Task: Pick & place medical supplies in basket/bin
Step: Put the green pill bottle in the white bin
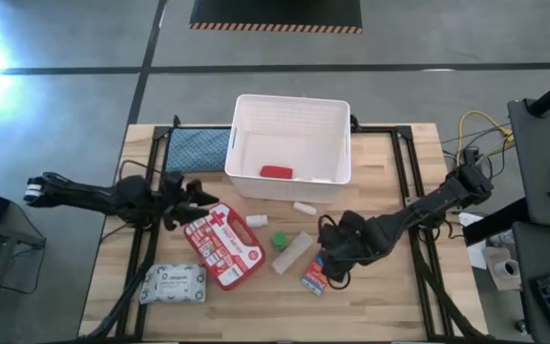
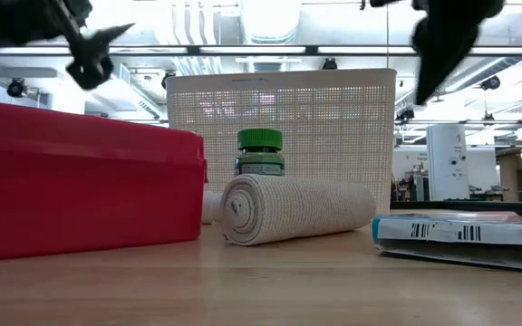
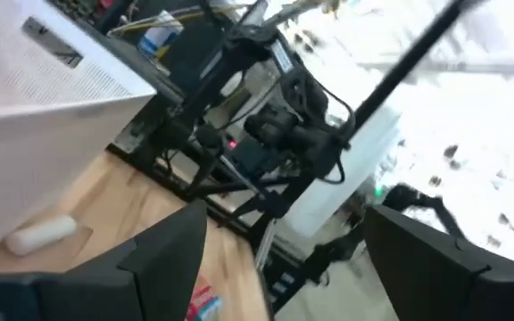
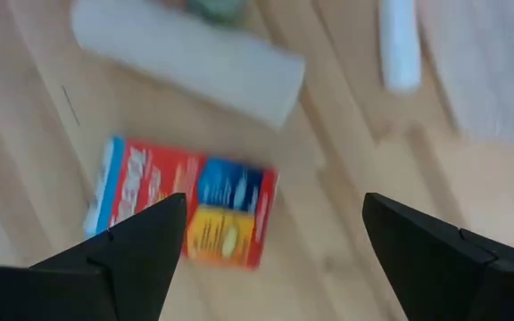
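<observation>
My right tool (image 4: 275, 259), fingers spread, empty, hovers above small orange-blue box (image 4: 186, 214) on tabletop (image 1: 390, 287); left tool (image 1: 199, 196) spread beside first-aid pouch (image 1: 223, 245).

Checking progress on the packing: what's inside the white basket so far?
In the high view, the white basket holds one red item near its front wall. A white item lies to the right of the red one; the rest of the floor looks bare, though the strip under that wall's rim is hidden.

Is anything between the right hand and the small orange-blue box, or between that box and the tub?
Nothing visible blocks the grasp: the right hand hangs open directly over the box. On the way to the tub, the bandage roll and a small white piece lie between, low enough to pass over.
</observation>
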Robot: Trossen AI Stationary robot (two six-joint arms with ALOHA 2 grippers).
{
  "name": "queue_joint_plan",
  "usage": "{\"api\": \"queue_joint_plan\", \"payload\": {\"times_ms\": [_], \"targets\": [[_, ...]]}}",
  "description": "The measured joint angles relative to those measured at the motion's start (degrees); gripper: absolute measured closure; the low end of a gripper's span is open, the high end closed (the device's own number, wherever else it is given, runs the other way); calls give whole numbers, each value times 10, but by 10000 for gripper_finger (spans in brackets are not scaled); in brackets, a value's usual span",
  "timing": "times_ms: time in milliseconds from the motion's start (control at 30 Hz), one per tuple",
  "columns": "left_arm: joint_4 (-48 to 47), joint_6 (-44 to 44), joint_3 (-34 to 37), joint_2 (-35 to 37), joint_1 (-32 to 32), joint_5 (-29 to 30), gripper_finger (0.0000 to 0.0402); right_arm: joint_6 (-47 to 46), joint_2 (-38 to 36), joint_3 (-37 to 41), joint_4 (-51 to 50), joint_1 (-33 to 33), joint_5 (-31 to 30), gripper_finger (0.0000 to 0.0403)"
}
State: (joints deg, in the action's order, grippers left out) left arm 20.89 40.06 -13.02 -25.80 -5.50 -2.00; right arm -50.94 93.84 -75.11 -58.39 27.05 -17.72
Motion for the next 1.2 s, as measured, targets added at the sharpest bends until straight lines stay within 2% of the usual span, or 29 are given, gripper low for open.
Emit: {"api": "queue_joint_plan", "payload": {"times_ms": [100,233,333,533,733,900,1033,1200], "targets": [[-130,-37,-69,-19,-12,0,121,52,0,2,50,-6,-26,74],[-336,-73,-158,-66,-21,6,121,90,0,27,138,-31,-24,74],[-411,-81,-204,-104,-26,8,121,93,0,54,226,-56,-19,74],[-423,-98,-245,-157,-58,8,121,152,0,121,399,-79,-20,74],[-427,-97,-246,-169,-90,28,121,194,0,167,466,-79,-48,74],[-404,-96,-246,-167,-99,41,121,240,5,203,568,-80,-48,71],[-378,-96,-246,-186,-99,41,121,256,28,209,624,-80,-47,66],[-367,-96,-245,-216,-99,41,121,289,90,168,631,-86,-48,62]]}}
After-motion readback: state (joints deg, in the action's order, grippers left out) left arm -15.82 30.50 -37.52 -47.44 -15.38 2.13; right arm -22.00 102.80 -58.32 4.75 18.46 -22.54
